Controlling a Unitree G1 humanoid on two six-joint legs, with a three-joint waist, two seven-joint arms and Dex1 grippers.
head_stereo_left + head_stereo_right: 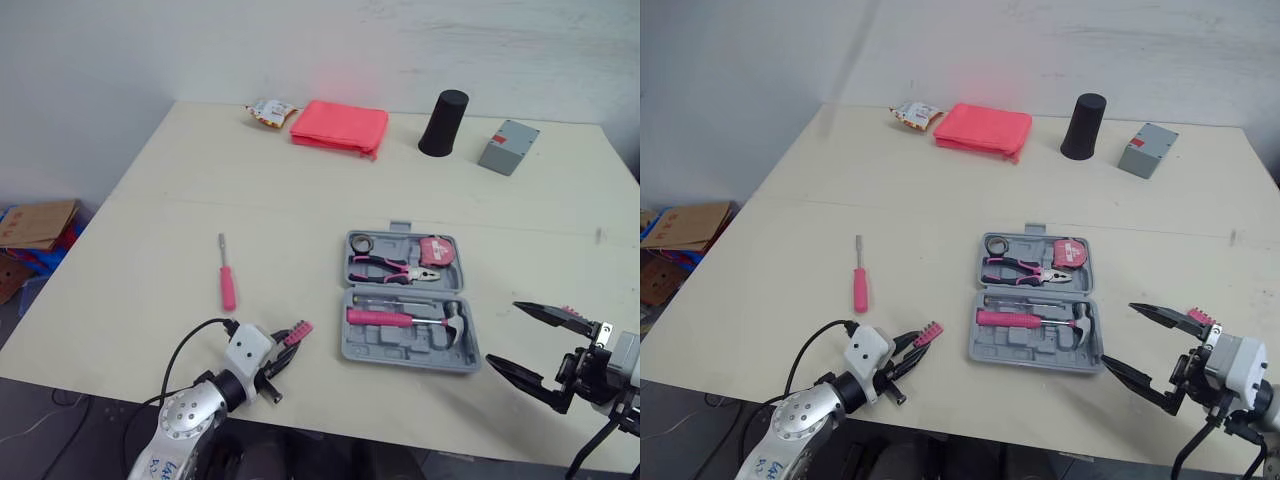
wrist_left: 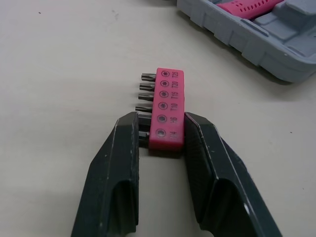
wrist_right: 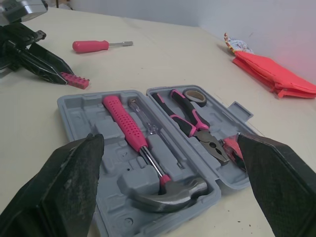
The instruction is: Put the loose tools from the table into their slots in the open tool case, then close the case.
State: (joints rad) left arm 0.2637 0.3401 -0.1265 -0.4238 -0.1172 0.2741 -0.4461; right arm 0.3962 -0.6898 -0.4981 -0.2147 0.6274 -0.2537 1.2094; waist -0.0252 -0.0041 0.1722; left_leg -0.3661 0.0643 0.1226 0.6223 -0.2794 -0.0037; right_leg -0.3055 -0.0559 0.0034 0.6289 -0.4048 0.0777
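The left hand (image 2: 161,122), held low over the cream desk (image 1: 300,190), grips the pink plastic bit holder (image 2: 170,106) left of the open grey tool case (image 1: 395,352). The right hand (image 1: 504,334) hovers wide open at the case's right.

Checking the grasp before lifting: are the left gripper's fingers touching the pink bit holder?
Touching. The left wrist view shows both fingers pressed against the bit holder from either side, no gap.
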